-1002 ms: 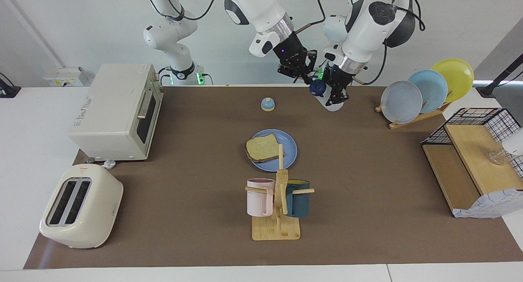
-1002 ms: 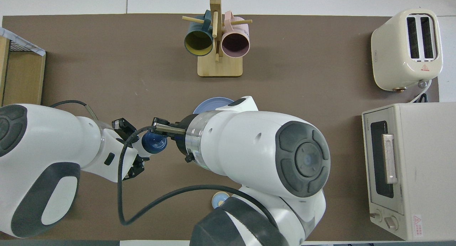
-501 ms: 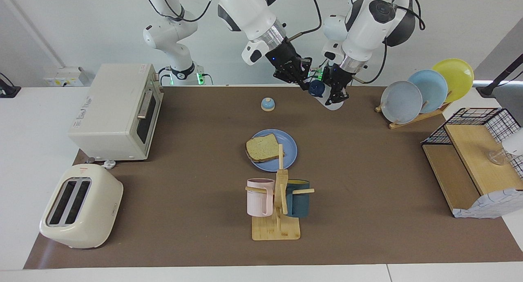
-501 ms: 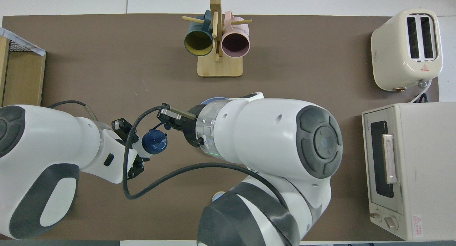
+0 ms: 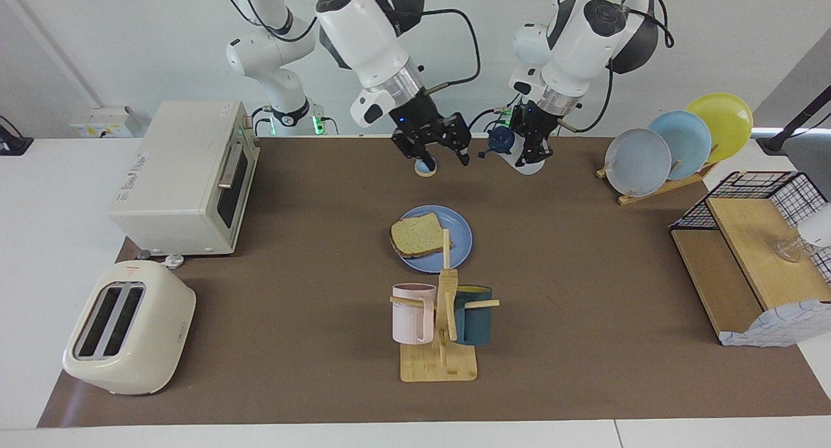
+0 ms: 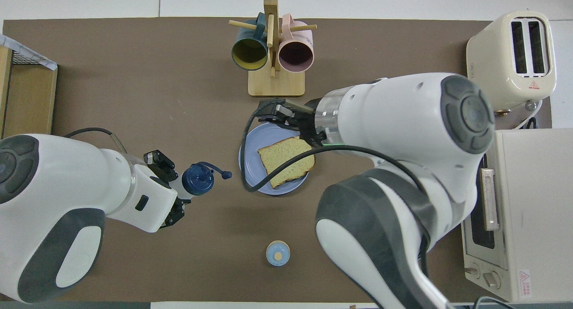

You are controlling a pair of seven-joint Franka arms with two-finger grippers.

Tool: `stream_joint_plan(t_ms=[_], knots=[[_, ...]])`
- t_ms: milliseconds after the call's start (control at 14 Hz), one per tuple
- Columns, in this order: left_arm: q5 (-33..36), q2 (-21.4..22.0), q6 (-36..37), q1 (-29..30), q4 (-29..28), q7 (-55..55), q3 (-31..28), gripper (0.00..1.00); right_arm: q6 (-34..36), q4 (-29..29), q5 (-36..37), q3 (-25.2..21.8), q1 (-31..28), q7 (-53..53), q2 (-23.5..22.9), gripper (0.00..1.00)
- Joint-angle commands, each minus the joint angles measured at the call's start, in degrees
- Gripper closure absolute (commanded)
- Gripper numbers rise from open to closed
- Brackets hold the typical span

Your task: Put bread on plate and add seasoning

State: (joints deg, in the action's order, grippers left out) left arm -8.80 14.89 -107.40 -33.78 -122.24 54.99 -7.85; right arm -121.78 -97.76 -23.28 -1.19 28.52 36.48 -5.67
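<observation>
While the left end effector (image 5: 531,143) holds the seasoning (image 5: 519,150) aloft, the plate (image 5: 458,239) lies toward the right arm's end of the worktop (image 5: 584,292) from it.

Clamped on the bottle's body, it keeps the bottle near upright, cap (image 6: 197,180) up and its loop pointing at the plate. The bread (image 6: 286,160) lies flat on the plate, well apart from the bottle. The right end effector (image 5: 441,150), fingers apart and empty, hangs over the plate.

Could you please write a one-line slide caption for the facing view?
Left gripper holds the seasoning bottle aloft, right gripper open above the plate; bread rests on the blue plate.
</observation>
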Motion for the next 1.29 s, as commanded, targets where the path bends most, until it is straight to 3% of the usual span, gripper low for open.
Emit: stream_joint_plan(t_ms=[0,143,429,573,787,1002,1217], knots=[[1.23,0.57,-1.67,-0.5,0.07,-3.13,1.69,1.0,8.19,-1.29,7.15,0.49,-6.44,-7.46,2.58,0.0],[6.57,-0.3,-1.42,-0.41,1.65,-6.28,4.23,1.0,13.9,-0.68,16.12,0.4,-10.13,-11.33,4.77,0.0],[12.82,-2.32,-0.54,-0.41,4.46,-9.36,8.63,1.0,27.81,1.44,21.42,0.31,-19.01,-22.57,8.12,0.0],[15.73,-3.46,0.6,-0.5,6.04,-11.39,10.57,1.0,30.1,1.26,25.64,0.22,-20.6,-25.57,9.0,0.0],[22.57,-7.76,3.67,-0.5,10.08,-17.09,15.13,1.0,30.63,-1.46,25.74,0.22,-23.5,-32.51,10.32,0.0],[29.95,-13.82,8.5,-1.02,15.35,-22.37,19.97,1.0,35.8,1.42,25.83,1.01,-25.88,-32.97,8.14,0.0],[36.54,-18.57,13.95,-5.4,18.87,-24.84,20.25,1.0,36.88,3.98,26.53,1.1,-27.62,-32.97,6.63,0.0]])
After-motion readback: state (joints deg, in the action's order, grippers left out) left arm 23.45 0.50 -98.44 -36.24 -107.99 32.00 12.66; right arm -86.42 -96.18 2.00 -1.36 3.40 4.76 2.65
